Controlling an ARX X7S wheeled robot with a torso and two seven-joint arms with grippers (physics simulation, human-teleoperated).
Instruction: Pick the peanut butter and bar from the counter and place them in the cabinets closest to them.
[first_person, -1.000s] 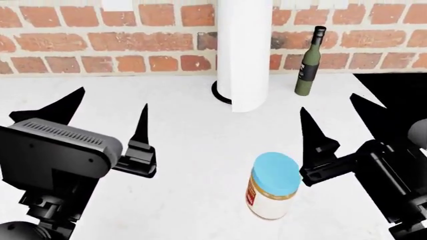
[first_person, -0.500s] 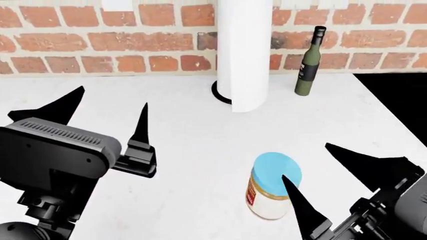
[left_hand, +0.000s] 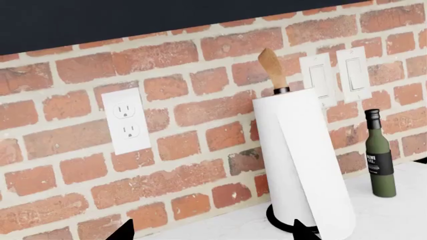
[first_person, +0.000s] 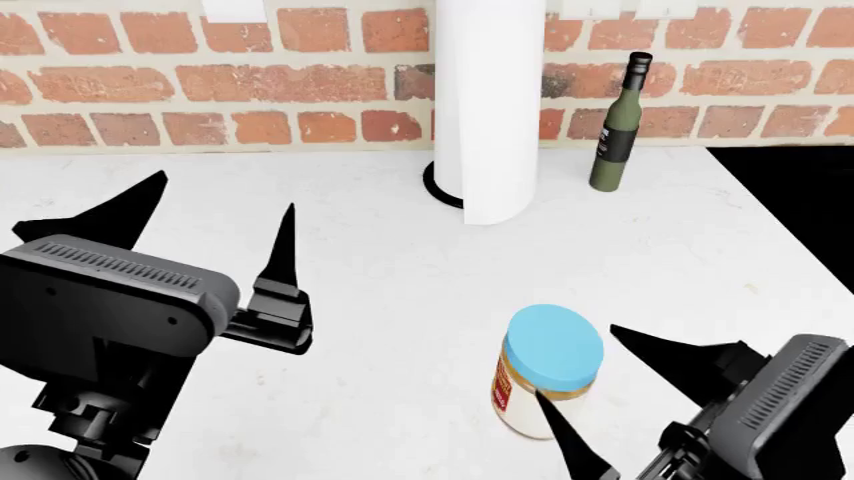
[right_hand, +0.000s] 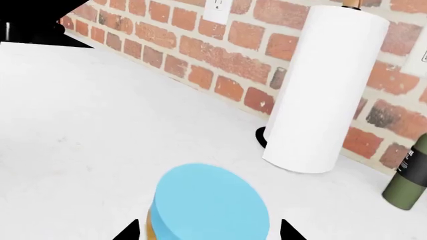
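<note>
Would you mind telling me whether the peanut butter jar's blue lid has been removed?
No, the peanut butter jar stands upright on the counter with its light blue lid in place on top.

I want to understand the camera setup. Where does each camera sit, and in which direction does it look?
Head view: high, facing down over the white counter; both black grippers, left and right, show.
Left wrist view: low, facing the brick wall; only fingertips show.
Right wrist view: just behind the blue-lidded peanut butter jar; fingertips flank it.
All share the white paper towel roll and dark green bottle.
</note>
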